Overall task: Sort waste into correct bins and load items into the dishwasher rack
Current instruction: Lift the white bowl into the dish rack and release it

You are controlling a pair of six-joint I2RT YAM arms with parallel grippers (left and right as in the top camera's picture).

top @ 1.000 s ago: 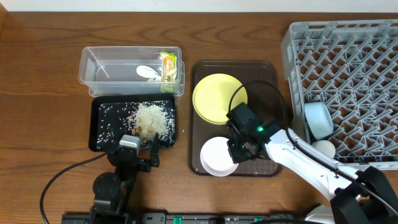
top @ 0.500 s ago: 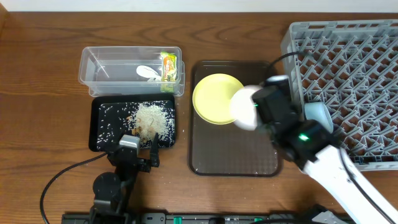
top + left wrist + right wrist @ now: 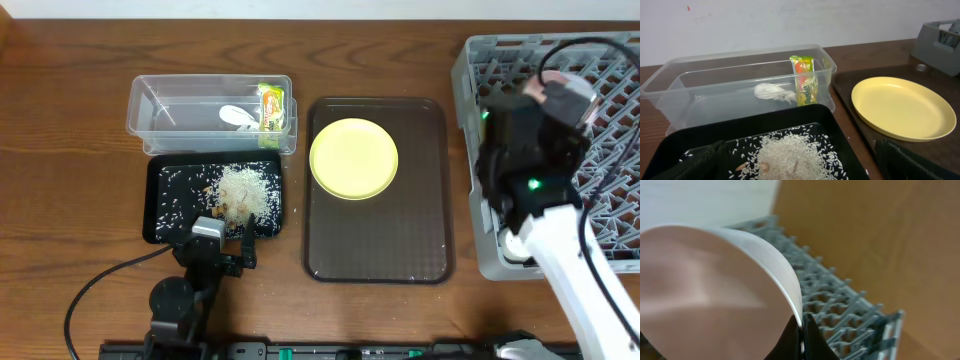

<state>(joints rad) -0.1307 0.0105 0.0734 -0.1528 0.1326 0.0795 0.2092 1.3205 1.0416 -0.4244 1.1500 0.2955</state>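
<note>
From overhead I see the rack at 3 o'clock on the table, with the right pincer holding the bowl over it. The serving tray lies at centre, the plate on its 12 o'clock half. At 10 o'clock sits the tub, with the wrapper and scrap inside. The black tray touches the tub's 6 o'clock side and holds the crumbs.

A brown wooden counter is filling the overhead view, its grain running from 9 to 3 o'clock. A plain white wall is rising behind at 12 o'clock (one tiny red speck showing), soft light falling evenly.
</note>
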